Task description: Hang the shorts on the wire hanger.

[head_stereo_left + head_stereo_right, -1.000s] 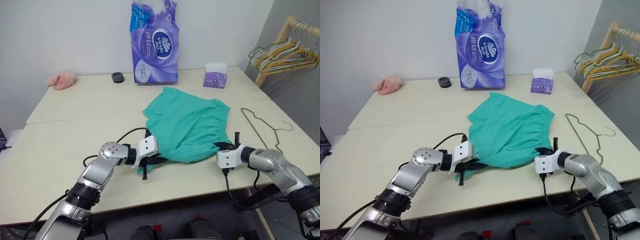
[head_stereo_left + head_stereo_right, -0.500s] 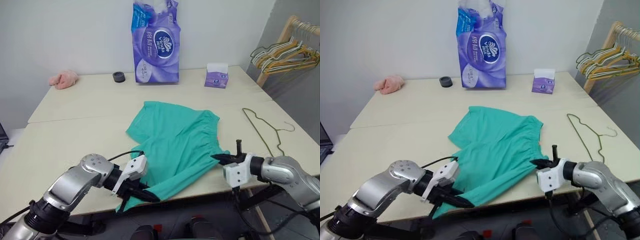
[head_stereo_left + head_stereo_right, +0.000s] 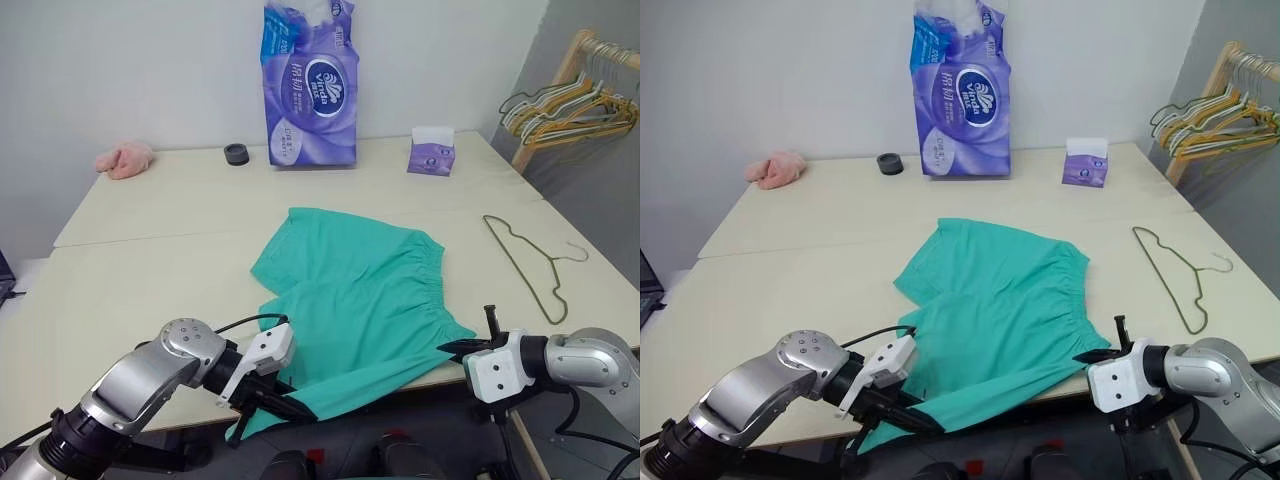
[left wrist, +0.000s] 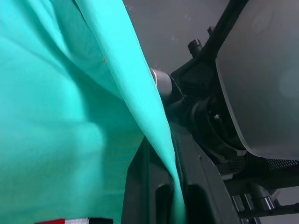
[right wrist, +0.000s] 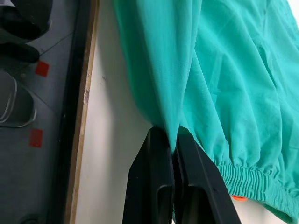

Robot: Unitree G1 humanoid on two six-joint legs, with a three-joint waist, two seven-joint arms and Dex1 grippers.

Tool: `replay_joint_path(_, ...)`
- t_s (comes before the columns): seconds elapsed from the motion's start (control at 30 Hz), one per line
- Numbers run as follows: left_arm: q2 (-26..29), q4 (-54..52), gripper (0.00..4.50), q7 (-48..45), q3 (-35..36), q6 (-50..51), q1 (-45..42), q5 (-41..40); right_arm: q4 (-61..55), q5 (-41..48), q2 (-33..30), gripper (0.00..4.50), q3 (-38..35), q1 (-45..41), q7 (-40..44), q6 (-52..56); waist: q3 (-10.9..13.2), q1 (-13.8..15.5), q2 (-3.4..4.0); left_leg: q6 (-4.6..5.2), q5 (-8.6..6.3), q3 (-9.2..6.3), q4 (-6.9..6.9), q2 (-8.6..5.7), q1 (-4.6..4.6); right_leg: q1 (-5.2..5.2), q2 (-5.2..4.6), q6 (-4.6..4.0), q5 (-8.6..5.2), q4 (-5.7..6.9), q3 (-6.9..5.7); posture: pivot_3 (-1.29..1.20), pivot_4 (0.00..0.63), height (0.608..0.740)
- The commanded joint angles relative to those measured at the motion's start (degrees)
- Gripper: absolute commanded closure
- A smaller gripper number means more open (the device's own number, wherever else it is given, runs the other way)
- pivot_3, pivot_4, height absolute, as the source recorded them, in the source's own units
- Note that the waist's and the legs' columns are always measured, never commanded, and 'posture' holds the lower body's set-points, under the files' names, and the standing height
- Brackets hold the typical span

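The teal-green shorts [image 3: 350, 300] lie spread on the cream table [image 3: 150, 270], their near edge draped over its front edge. My left gripper [image 3: 298, 408] is shut on the shorts' near left corner just off the table front; in the left wrist view the cloth [image 4: 70, 116] runs down between the fingers [image 4: 140, 186]. My right gripper [image 3: 447, 350] is shut on a fold near the gathered waistband's near end, and its fingers [image 5: 159, 177] pinch that fold [image 5: 159, 70] by the table edge. The thin olive wire hanger [image 3: 525, 262] lies flat on the table, to the right of the shorts.
A tall purple tissue pack [image 3: 310, 85] stands at the back, with a black ring [image 3: 236, 153] and a pink cloth lump [image 3: 125, 158] to its left and a small tissue box [image 3: 432, 152] to its right. A wooden rack with bunched hangers [image 3: 570, 105] stands beyond the table's right side.
Both grippers have drawn back toward the table's front edge, dragging the shorts nearer. The cloth now lies flatter and wider, with its near edge hanging over the front.
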Motion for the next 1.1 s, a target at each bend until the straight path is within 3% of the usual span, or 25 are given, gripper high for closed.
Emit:
replay_joint_path(0.03,1.4,-1.7,4.28,-1.0,-0.2,2.1,0.1,-1.7,0.0,1.1,-2.3,4.5,-3.2,-0.3,2.4,1.9,0.0,0.1,0.0,0.0,0.0,0.0,0.0,0.0,0.0,0.0,0.0,0.0,0.0,0.0,0.0,-0.18,0.065,0.74)
replay_joint_path(0.17,0.4,-1.4,3.3,-0.3,0.5,4.5,-0.9,-3.4,0.9,2.7,-4.5,3.54,-4.9,-0.9,4.6,1.8,0.0,0.1,0.0,0.0,0.0,0.01,0.02,0.0,0.0,0.01,0.0,0.02,-0.01,-0.03,0.0,-0.18,0.063,0.74)
replay_joint_path(0.33,-0.2,-1.6,1.72,0.4,0.4,5.4,-0.9,-3.8,1.4,5.6,-9.1,1.73,-8.4,1.1,9.5,2.7,0.2,0.0,0.12,0.01,0.0,0.03,0.0,0.01,0.01,0.02,0.0,0.02,-0.03,-0.04,0.0,-0.19,0.072,0.74)
replay_joint_path(0.47,-7.5,0.0,0.54,7.3,4.8,3.6,-2.8,-5.4,-1.0,16.0,-7.3,0.33,-20.4,5.6,9.6,16.0,0.3,0.4,0.11,0.02,-0.01,0.01,0.02,0.0,-0.01,0.05,-0.02,0.02,-0.03,-0.06,0.0,-0.19,0.073,0.74)
replay_joint_path(0.5,-9.2,0.4,0.53,8.9,5.7,3.2,-3.5,-5.4,-1.0,17.3,-5.7,0.01,-22.2,5.3,7.9,18.5,0.3,0.3,0.07,0.03,-0.02,0.01,0.04,0.0,-0.02,0.06,-0.03,0.02,-0.02,-0.07,0.01,-0.19,0.075,0.74)
replay_joint_path(0.73,-25.6,5.0,0.53,28.7,9.0,-4.7,-12.7,2.3,1.2,24.5,9.7,0.01,-34.6,1.2,-10.5,45.6,0.4,0.5,-0.19,0.02,-0.02,-0.04,0.11,-0.01,-0.03,0.13,-0.03,-0.16,0.16,-0.1,0.0,-0.19,0.087,0.74)
replay_joint_path(0.83,-26.7,6.0,0.53,29.9,8.1,-6.2,-13.7,4.2,2.3,24.7,11.6,0.01,-35.7,0.1,-13.8,52.5,0.4,0.2,0.01,0.03,-0.02,0.01,0.05,-0.04,-0.08,0.06,-0.04,-0.16,0.17,-0.09,0.08,-0.2,0.078,0.74)
replay_joint_path(0.97,-27.3,8.1,0.53,28.5,4.9,-10.3,-16.0,7.3,15.9,23.3,15.6,0.01,-38.8,-8.5,-25.0,59.9,0.3,-0.3,0.16,0.02,-0.02,0.12,-0.01,-0.03,0.0,0.04,-0.01,-0.16,0.18,-0.01,0.17,-0.21,0.068,0.74)
replay_joint_path(1.1,-27.7,8.8,0.53,27.0,4.0,-10.9,-17.2,6.9,25.0,21.9,14.4,0.01,-35.8,-12.3,-24.4,56.8,0.2,-0.3,0.33,0.06,-0.03,0.21,-0.01,-0.06,-0.01,0.02,-0.01,-0.14,0.18,-0.03,0.22,-0.22,0.06,0.74)
